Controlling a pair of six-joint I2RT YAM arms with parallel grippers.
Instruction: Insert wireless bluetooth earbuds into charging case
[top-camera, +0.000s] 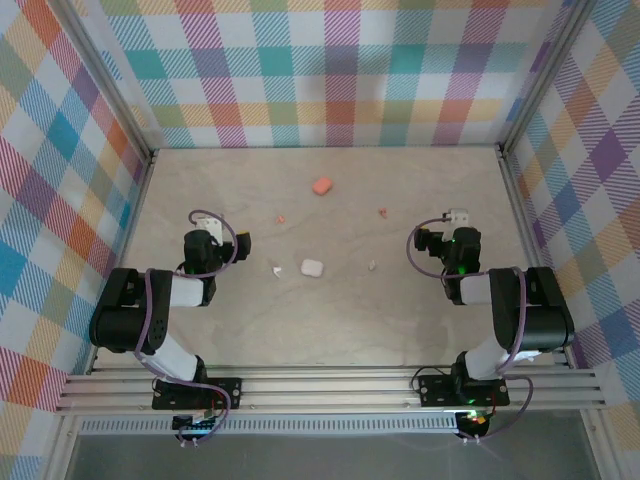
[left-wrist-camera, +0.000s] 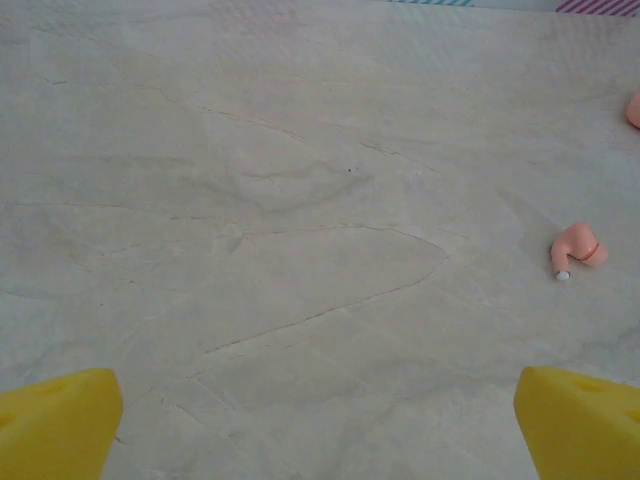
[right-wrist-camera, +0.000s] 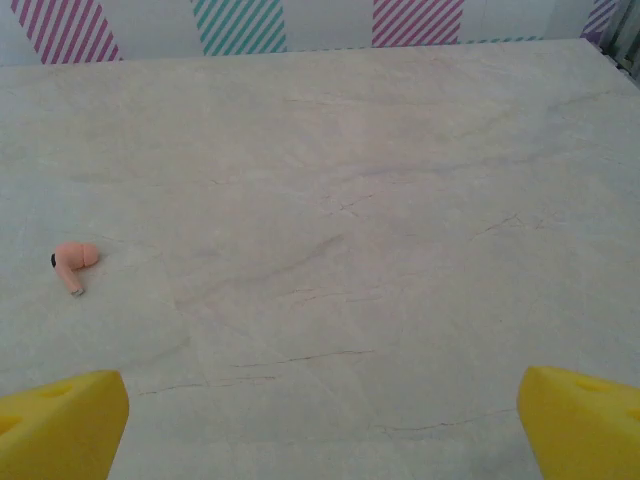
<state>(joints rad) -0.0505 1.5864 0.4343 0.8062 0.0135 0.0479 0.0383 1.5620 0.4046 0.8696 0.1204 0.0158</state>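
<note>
A salmon-pink charging case (top-camera: 322, 185) lies toward the back middle of the table, and a white charging case (top-camera: 312, 267) lies nearer the arms. Two pink earbuds (top-camera: 281, 218) (top-camera: 382, 212) rest between the cases. Two white earbuds (top-camera: 276, 270) (top-camera: 372, 265) flank the white case. My left gripper (top-camera: 215, 228) (left-wrist-camera: 320, 425) is open over bare table, with one pink earbud (left-wrist-camera: 577, 248) ahead to its right. My right gripper (top-camera: 455, 225) (right-wrist-camera: 320, 430) is open too, with the other pink earbud (right-wrist-camera: 74, 260) ahead to its left. Nothing is between either pair of yellow fingertips (left-wrist-camera: 60, 420) (right-wrist-camera: 580, 425).
The pale marbled table (top-camera: 330, 320) is boxed in by plaid walls (top-camera: 330, 70) with metal frame posts at the sides. The pink case's edge (left-wrist-camera: 634, 108) shows at the far right of the left wrist view. Both arm bases stand on the rail (top-camera: 330, 385) at the near edge.
</note>
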